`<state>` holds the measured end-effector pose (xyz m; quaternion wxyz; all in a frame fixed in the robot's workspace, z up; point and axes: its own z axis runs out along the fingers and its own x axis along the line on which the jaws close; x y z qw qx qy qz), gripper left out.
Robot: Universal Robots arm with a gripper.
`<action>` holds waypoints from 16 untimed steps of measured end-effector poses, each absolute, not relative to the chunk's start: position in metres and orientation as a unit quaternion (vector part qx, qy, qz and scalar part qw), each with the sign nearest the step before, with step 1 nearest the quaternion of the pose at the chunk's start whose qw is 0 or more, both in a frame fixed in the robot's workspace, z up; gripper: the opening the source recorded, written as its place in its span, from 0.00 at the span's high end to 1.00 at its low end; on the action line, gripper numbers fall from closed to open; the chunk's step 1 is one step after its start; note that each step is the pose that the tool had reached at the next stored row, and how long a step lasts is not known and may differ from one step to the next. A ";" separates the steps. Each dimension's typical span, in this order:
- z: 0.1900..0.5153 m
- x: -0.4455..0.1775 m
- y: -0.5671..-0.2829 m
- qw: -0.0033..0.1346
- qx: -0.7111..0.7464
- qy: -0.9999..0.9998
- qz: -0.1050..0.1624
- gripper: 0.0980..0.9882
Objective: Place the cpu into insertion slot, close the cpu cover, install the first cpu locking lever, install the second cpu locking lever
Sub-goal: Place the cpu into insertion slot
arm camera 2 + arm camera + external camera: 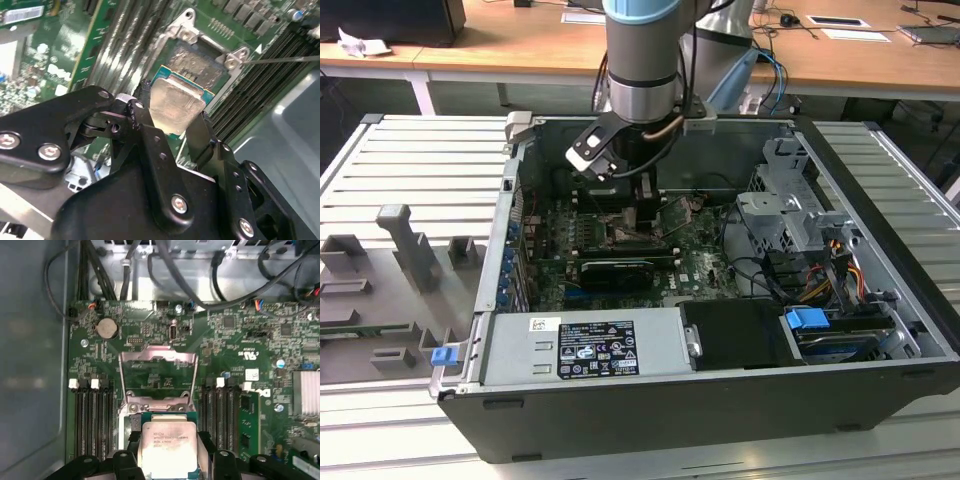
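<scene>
Gripper [170,114] is clamped on the chip [177,102], one finger on each of two opposite edges, metal lid facing up. The edge grip makes sense to me: it keeps the fingers off the contact side and lets the chip go down flat.

The chip sits right between the fingers and looks roughly level with the board. In the second wrist view the socket [197,60] is just beyond the fingertips, between the two banks of memory slots [265,75].

The cover [157,356] is swung open, beyond the chip and away from the gripper, so I'd say the way down is free. A thin metal rod [285,60] runs off one socket corner, probably a released locking lever. It's cut off at the frame edge.

Can't tell:
- **Contact:** whether the chip is hovering or already touching the socket, because the gap under it is hidden.
- **Alignment:** in the first wrist view the chip covers most of the socket, so I can't check the corners.
- **Near side:** the gripper body blocks everything there.
- **Fingertips:** in the exterior view the arm [640,60] reaches down into the computer case [720,400], and the fingertips are hard to pick out among the parts.
</scene>
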<state>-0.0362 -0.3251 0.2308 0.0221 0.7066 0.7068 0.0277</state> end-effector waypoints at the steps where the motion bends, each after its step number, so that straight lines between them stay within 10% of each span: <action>1: 0.229 -0.038 -0.324 0.022 0.707 0.707 0.028 0.52; 16: 0.208 -0.045 -0.319 0.023 0.712 0.701 0.028 0.52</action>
